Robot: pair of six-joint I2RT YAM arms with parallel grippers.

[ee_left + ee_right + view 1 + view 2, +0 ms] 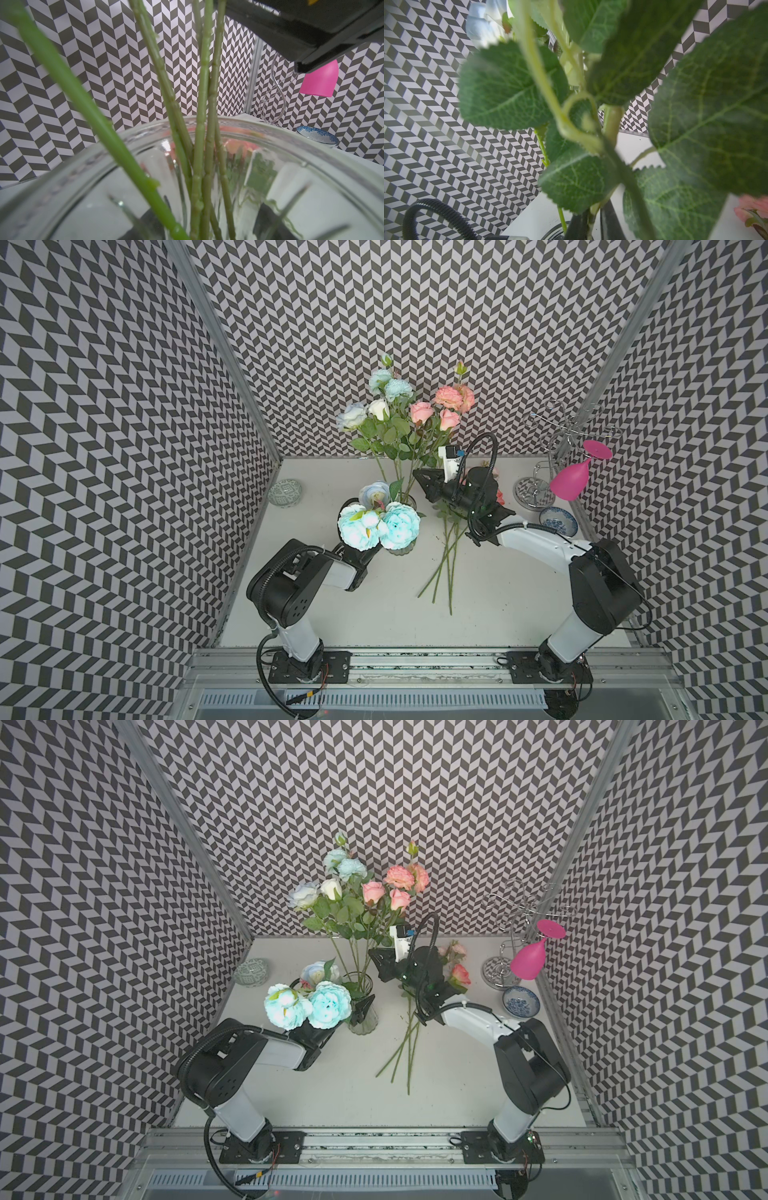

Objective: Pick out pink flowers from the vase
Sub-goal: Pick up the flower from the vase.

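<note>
The clear ribbed vase (pixel 365 1025) stands left of the table's middle, and its rim (pixel 291 141) fills the left wrist view. My left gripper (pixel 358 1011) is shut on the vase, its dark fingers (pixel 268 216) showing through the glass. Pink flowers (pixel 442 406) rise from the vase beside pale blue and white ones (pixel 382 406). My right gripper (pixel 416 477) is among their stems above the vase, closing on one pink flower stem (pixel 593 216); leaves hide most of that view. More pink flowers (pixel 459 973) lie on the table, long stems (pixel 444 568) pointing toward me, blooms partly under the right arm.
Large pale blue blooms (pixel 378 526) hang over my left wrist and hide much of the vase. A small greenish dish (pixel 284 492) sits far left. At the right stand a blue-and-white bowl (pixel 557 521) and a wire rack (pixel 534 491) holding a magenta wine glass (pixel 571 481).
</note>
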